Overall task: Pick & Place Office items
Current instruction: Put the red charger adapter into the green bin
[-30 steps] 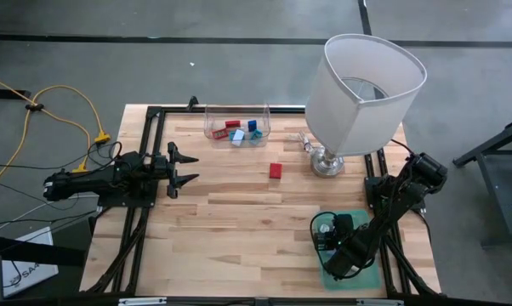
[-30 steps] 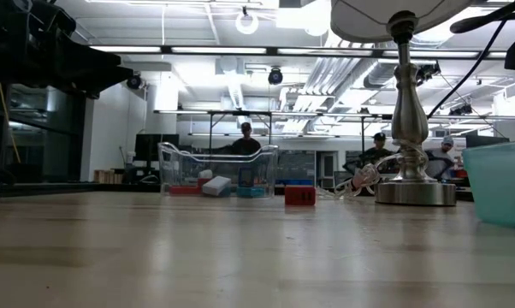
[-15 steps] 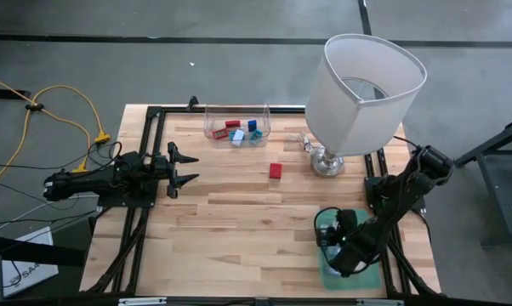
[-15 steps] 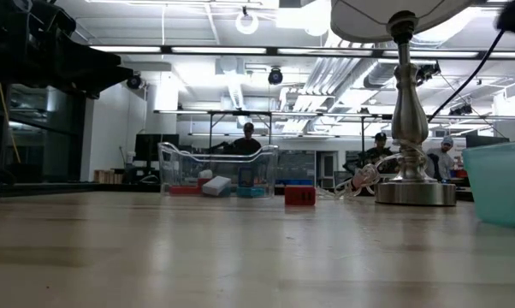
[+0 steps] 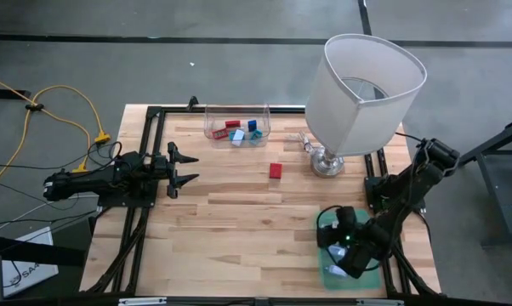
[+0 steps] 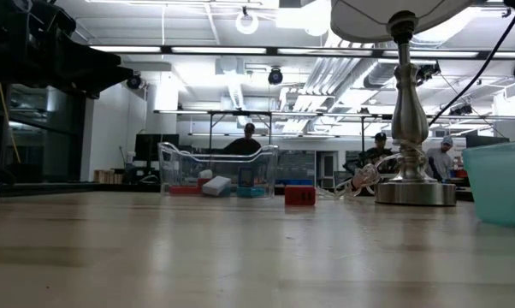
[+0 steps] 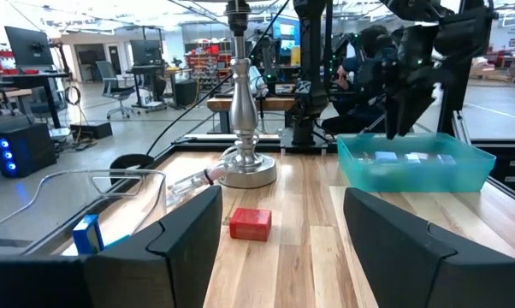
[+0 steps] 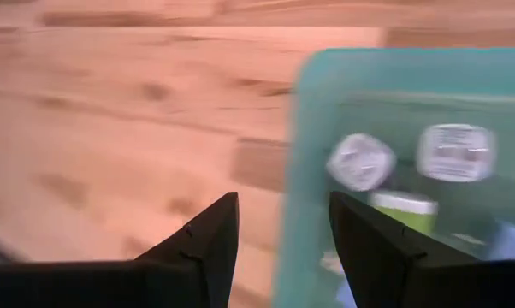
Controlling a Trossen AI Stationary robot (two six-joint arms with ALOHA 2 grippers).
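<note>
A red block lies flat on the wooden table near its middle, also seen as the red block. A clear bin at the far edge holds red, blue and light blue pieces. A teal bin at the near right holds white and green pieces. My right gripper hangs open above the teal bin's left rim, pointing steeply down, with nothing between its fingers. My left gripper waits open at the table's left side, pointing level toward the right.
A big white lamp stands on its metal base at the far right, just behind the teal bin, with its cord beside it. A black frame runs along the table's edges. People sit in the room beyond the table.
My right gripper has risen above the teal bin and drifted a little left and toward the table's far side, its wrist turning as it went. Its fingers have kept the same gap. The red block and both bins have stayed in place.
</note>
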